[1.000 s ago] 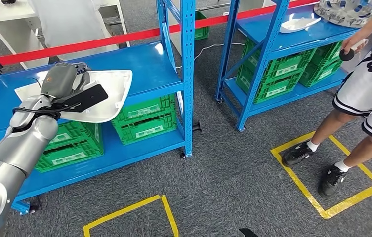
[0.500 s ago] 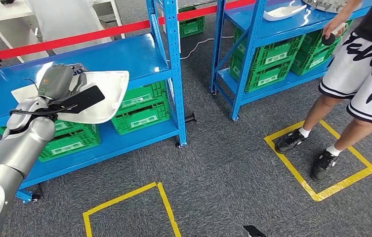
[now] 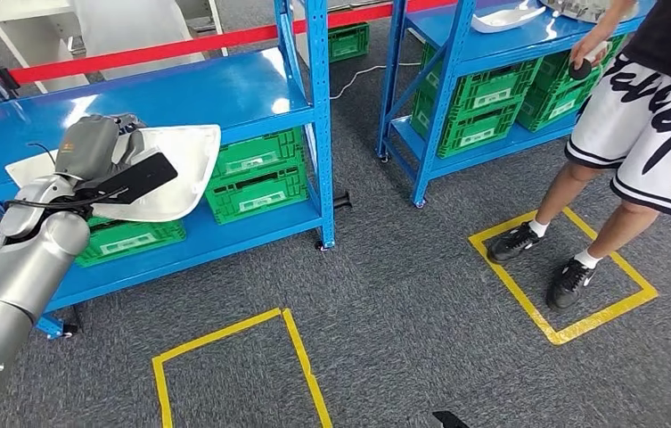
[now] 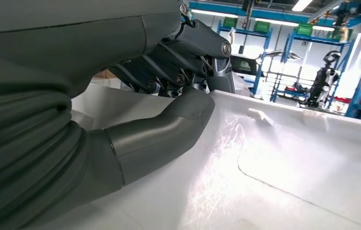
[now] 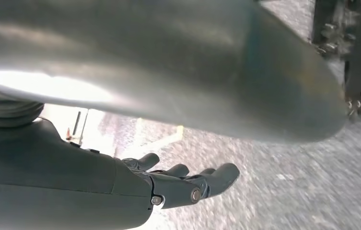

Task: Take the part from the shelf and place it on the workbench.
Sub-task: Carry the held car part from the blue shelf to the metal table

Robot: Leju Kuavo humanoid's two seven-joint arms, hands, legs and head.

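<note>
White moulded plastic, glossy: the part [image 3: 171,169] sits in the left hand [image 3: 91,152], its long axis running across the blue steel shelf [image 3: 225,94] and out past the front edge. Head view: the shell extends away from the hand toward the aisle. No workbench identifiable.

Left wrist view: matte grey thumb [image 4: 168,127] presses the part's smooth inner face; dark fingers curl over its rim.

Right wrist view: right hand [image 5: 188,184] hangs over grey carpet, fingers loosely extended, holding nothing.
</note>
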